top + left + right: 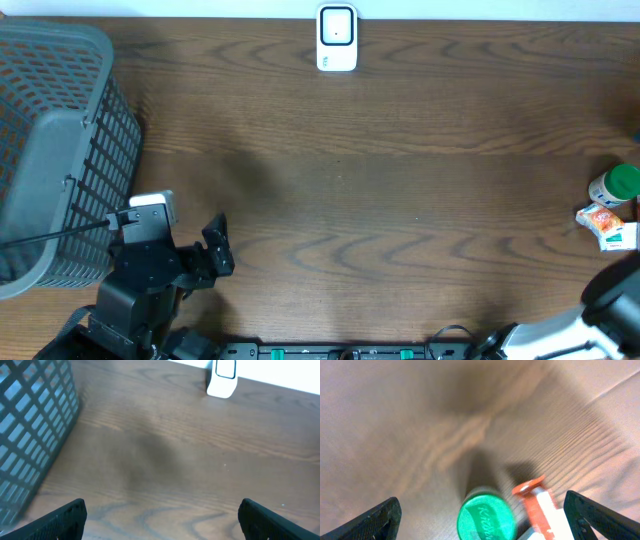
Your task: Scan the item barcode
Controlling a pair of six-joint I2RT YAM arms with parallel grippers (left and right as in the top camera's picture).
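A white barcode scanner (337, 40) stands upright at the far middle edge of the table, and also shows in the left wrist view (223, 380). At the right edge stand a green-lidded bottle (615, 186) and, beside it, an orange-and-white packet (608, 225). My right gripper (485, 520) hovers open above them. The green lid (486, 516) lies between its fingers and the packet (540, 507) sits near the right finger. My left gripper (162, 520) is open over bare wood near the front left, with nothing between its fingers.
A grey mesh basket (50, 150) fills the left side of the table, close to my left arm, and shows in the left wrist view (30, 425). Wooden tabletop (380, 200) stretches between the two arms.
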